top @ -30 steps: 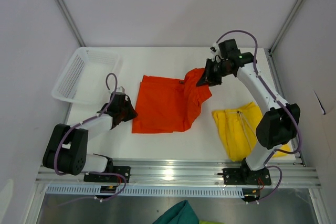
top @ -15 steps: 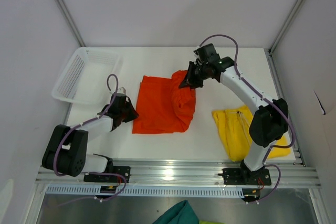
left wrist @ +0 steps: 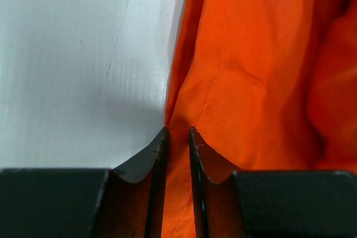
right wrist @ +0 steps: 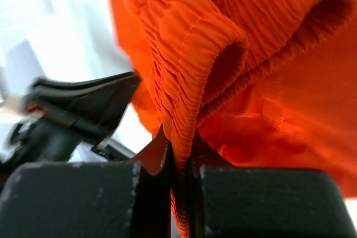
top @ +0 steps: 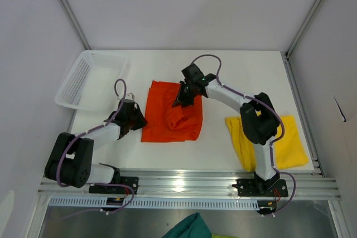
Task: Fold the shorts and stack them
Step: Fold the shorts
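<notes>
White tabletop [top: 167, 151] fills most of the overhead view, with both arms bolted at its near edge. The orange-red shorts [top: 159, 124] lie on the middle of it, slightly left of centre. Their left part is flat, while the right part is lifted and doubled over onto itself in a loose, rumpled fold. A white mesh basket [top: 83, 79] sits at the far left corner, well apart from the orange cloth. The yellow shorts [top: 290, 143] lie spread near the right edge, partly hidden behind the right arm's elbow and not touching the orange pair.

The right gripper [top: 183, 96] reaches across to the far side of the orange-red shorts. In its wrist view, the right gripper [right wrist: 178, 146] has its jaws pinched tight on the gathered elastic waistband [right wrist: 187, 54], which bunches and curls up above the fingers. The left gripper [top: 136, 120] sits low at the near-left corner of the same shorts. In its own view, the left gripper [left wrist: 177, 133] has its jaws drawn almost together, with the stitched edge of the orange fabric [left wrist: 251, 82] caught between them on the table.

A scrap of teal-green cloth [top: 189, 228] shows below the table's front rail.
</notes>
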You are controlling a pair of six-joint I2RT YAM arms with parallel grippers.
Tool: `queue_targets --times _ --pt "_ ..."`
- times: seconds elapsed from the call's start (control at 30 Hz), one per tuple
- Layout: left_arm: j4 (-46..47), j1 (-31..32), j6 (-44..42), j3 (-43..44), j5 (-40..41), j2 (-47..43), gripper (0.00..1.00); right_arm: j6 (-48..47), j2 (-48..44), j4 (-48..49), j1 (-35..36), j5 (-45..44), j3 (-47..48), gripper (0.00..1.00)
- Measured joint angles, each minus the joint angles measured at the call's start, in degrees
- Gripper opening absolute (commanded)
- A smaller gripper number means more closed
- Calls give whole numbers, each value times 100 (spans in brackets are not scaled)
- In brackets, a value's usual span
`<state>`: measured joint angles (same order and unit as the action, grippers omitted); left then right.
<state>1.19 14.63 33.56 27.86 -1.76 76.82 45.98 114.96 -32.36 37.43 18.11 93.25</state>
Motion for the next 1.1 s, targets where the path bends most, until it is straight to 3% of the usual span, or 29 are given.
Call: queue_targets --times 0.07,0.1,0.17,0.2,0.3,0.4,0.73,0.97,1.07,1.1 --pt "0 4 0 0 0 0 24 103 251 68 125 -98 11 20" --pt "0 4 0 0 0 0 24 140 372 116 186 -138 26 36" --pt "0 7 -2 0 2 0 24 278 562 256 295 -157 44 50" --pt "0 9 -2 0 0 0 24 334 632 372 345 -127 44 65" --pt "-2 13 -4 0 0 0 23 468 715 887 492 52 44 80" --pt "-2 15 -4 0 0 0 23 632 713 1593 627 326 44 88" --pt "-223 20 20 -7 -11 -192 24 754 422 3235 693 734 -498 89" --pt "-898 -61 101 -72 201 -1875 29 754 -52 3928 459 678 -1377 83" --pt "-1119 -232 96 50 247 -2109 31 671 -129 3945 323 518 -1523 84" --pt "-1141 -313 98 85 221 -2090 39 599 -129 3871 286 404 -1508 87"
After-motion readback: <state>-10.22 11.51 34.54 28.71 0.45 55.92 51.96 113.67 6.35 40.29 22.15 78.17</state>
